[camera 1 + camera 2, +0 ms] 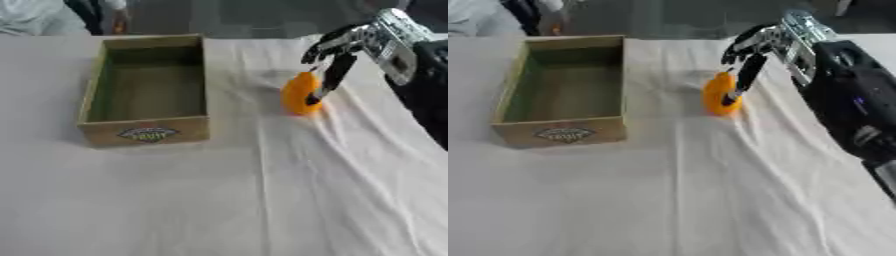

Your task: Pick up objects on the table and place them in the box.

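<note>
Right hand (350,47) is seen reaching down from the upper right, fingers curled over an orange object (300,94) with a dark thumb or finger (331,77) laid down its right face — read as touching the object, not grasping it. The object is found directly under and slightly left of the palm, touching the fingertips, standing on edge on the white cloth (332,190); its long axis runs roughly upright, a little tilted. It is not lifted off the cloth but resting on it.

Left hand is not seen in either view, so the right hand is the only one near the object.

The wooden box (144,130) is set to the robot's left of the object, apart from it, open top, nothing seen inside. The transfer is judged to turn on this — a leftward carry over the box's near-side right wall.

A diamond-shaped label (148,133) is carried on the box's front face; lettering is present, and the word FRUIT can be read. No other writing is made out.
</note>
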Robot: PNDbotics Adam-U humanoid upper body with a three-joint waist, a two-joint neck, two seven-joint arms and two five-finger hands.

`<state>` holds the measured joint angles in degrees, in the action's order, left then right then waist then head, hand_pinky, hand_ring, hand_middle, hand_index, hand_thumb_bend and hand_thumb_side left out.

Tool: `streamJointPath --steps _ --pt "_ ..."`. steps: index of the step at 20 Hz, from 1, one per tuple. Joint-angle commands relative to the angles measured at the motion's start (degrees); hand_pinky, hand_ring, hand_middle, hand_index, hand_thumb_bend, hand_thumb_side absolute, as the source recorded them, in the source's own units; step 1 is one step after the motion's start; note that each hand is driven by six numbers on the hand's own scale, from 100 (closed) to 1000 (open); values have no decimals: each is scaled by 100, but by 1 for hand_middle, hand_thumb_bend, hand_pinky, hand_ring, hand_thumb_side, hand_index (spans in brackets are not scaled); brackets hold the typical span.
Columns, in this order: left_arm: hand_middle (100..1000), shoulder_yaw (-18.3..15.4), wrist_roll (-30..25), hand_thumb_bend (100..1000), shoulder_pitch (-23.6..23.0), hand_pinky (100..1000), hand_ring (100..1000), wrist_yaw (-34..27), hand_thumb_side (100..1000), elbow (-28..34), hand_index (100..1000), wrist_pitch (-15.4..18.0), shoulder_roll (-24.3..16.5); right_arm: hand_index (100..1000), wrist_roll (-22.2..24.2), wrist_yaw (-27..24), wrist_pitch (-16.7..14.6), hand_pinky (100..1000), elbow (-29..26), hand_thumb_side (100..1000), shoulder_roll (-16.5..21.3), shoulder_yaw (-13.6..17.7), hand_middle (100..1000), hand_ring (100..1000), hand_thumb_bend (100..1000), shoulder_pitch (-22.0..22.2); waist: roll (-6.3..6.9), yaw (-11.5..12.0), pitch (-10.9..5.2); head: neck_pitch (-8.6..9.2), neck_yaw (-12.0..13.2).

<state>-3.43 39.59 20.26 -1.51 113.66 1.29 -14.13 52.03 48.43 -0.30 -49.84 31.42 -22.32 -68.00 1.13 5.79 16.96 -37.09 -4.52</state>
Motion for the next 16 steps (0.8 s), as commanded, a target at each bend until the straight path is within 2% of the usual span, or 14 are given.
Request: streamJointPath --steps 1,10,16 --pt "650 -32 -10 100 73 644 710 -13 910 93 860 8 -109 1000 -6 -55 17 861 -80 413 126 10 911 977 596 -86 9 11 -94 71 3" --pt "650 -30 -17 100 73 643 712 -18 910 93 859 3 -87 1000 -6 80 257 836 -160 423 74 56 860 957 531 -45 18 45 -64 83 -2" --pt "651 -29 -31 100 82 643 712 -19 910 93 859 10 -76 1000 -6 206 227 833 -16 421 12 31 856 956 508 -3 10 59 -47 89 -10"
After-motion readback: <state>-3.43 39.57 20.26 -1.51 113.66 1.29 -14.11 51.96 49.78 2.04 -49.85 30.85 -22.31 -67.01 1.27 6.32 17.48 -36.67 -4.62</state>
